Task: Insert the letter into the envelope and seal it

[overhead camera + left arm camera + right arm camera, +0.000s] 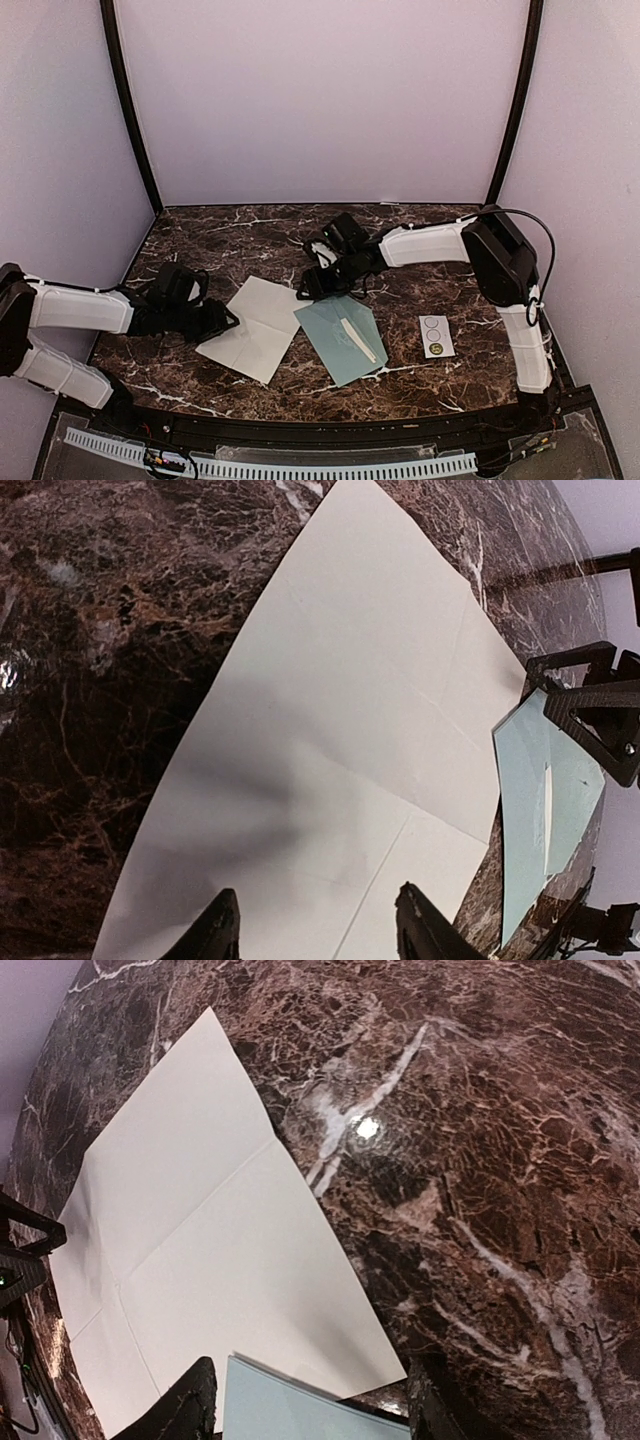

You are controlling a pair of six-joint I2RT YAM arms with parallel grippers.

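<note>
Letter (255, 328) lies flat and creased on the dark marble bench (250, 240). Envelope (335, 335) touches the letter's right edge. Left claw (228, 322) at the letter's left corner, spread. Right claw (308, 290) by the letter's right corner, spread. Pale lilac walls (320, 100) beyond the letter.

Bare counter (240, 225) runs open behind the letter (255, 330) and envelope (345, 340), which lie flat and touching mid-counter. The left tool (228, 320) blocks the letter's left edge; the right tool (305, 290) hangs over the envelope's far corner. A bare lane separates envelope and strip (436, 336).
</note>
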